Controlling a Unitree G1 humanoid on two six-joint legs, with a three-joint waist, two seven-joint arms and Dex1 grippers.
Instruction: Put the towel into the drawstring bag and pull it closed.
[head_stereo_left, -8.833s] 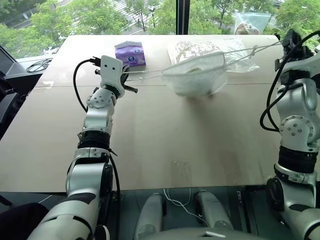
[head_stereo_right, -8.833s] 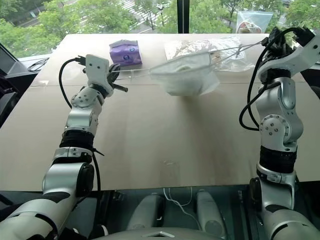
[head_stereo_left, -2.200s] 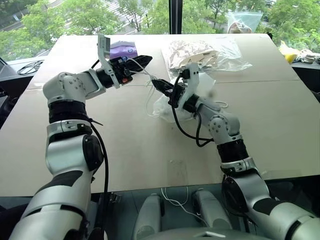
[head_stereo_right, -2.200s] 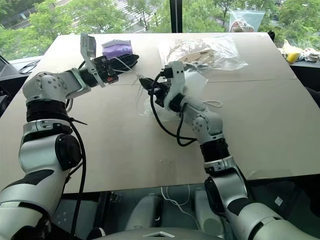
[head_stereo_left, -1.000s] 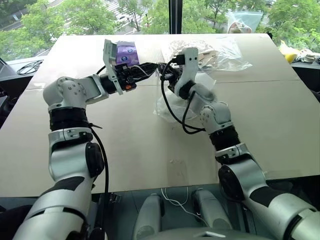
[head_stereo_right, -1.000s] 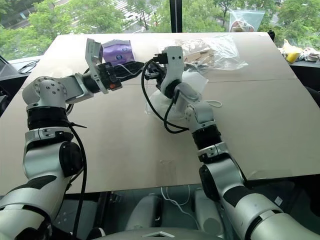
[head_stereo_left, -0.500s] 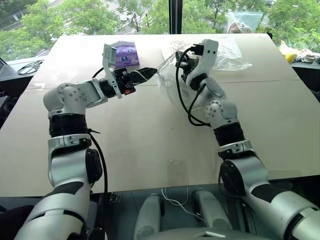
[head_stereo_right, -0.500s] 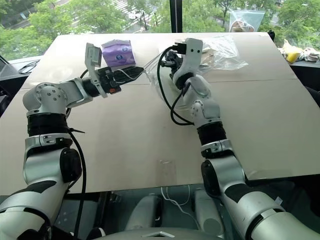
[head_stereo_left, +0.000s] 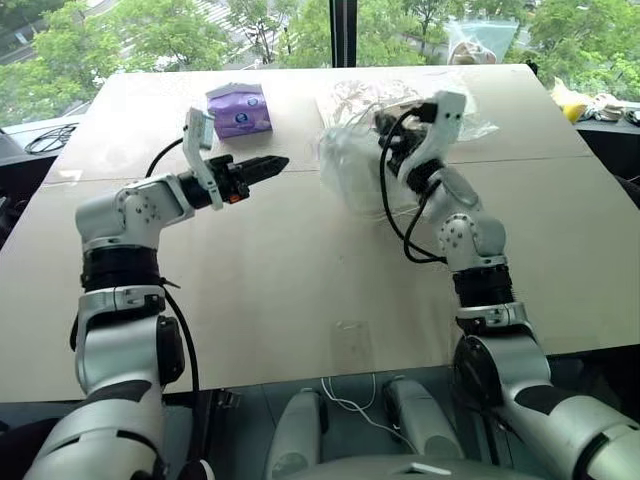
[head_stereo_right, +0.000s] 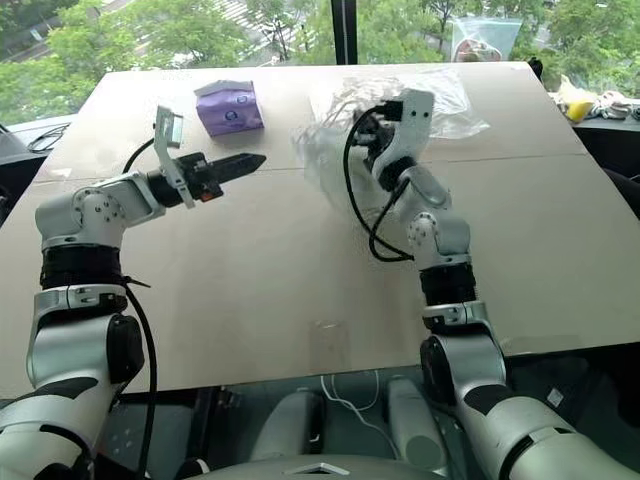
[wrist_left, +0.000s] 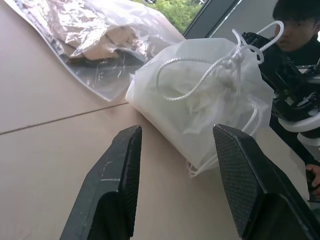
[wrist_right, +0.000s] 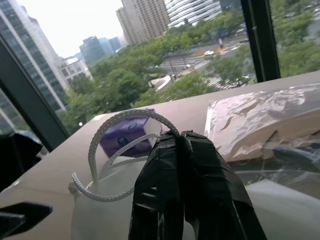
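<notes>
While the right pincer (wrist_right: 182, 142) stays clenched on the cord (wrist_right: 117, 127), the drawstring bag (wrist_left: 210, 100) hangs cinched above the worktop (head_stereo_left: 300, 270); left pincer (wrist_left: 175, 165) released, empty. Risk: cord slips, bag drops.

Drawstring bag (wrist_left: 205, 107): thin translucent white, bunched into a rounded pouch, mouth gathered shut. White cord (wrist_right: 107, 142) loops out from the gathered top, pinched in the right tool (wrist_right: 182, 142), whose two fingers are pressed together. Bag sits toward the desk's far side, centre. Towel: pale crumpled mass faintly visible inside, colour unclear.
</notes>
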